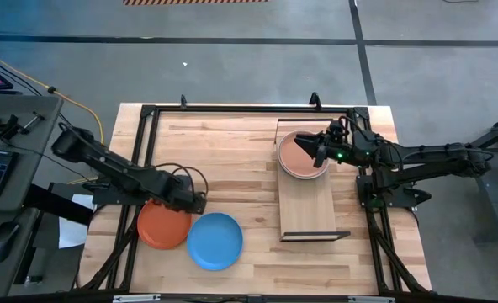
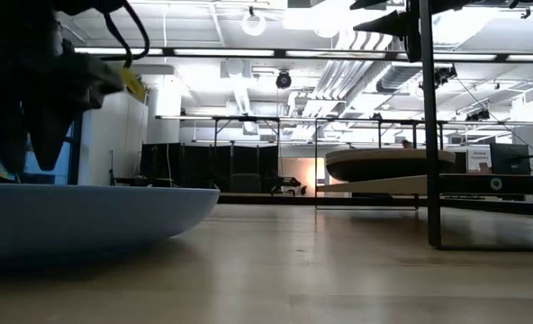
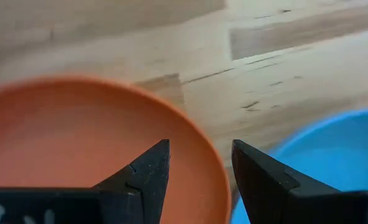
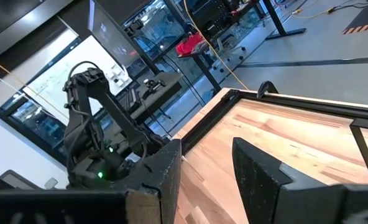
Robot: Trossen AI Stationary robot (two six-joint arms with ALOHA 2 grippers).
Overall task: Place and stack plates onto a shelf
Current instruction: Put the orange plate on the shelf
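Observation:
A coral red plate (image 1: 161, 227) and a bright blue plate (image 1: 215, 241) lie side by side on the tabletop at the near left. My left gripper (image 1: 200, 202) points down, open, over the coral plate's right rim (image 3: 216, 168). One finger stands above the plate's inside, the other outside it toward the blue plate (image 3: 321, 149). The shelf (image 1: 309, 206) lies at the right, with a stack of plates at its far end, a salmon pink one (image 1: 299, 156) on top. My right gripper (image 1: 319, 154) hovers level over that stack, open, with nothing between its fingers (image 4: 206, 162).
The blue plate (image 2: 86, 220) almost touches the coral one, leaving little room at that rim. The shelf's black frame ends stand at its near end (image 1: 316, 236) and far end (image 1: 315, 120). Bare wood (image 1: 232, 160) lies between the plates and the shelf.

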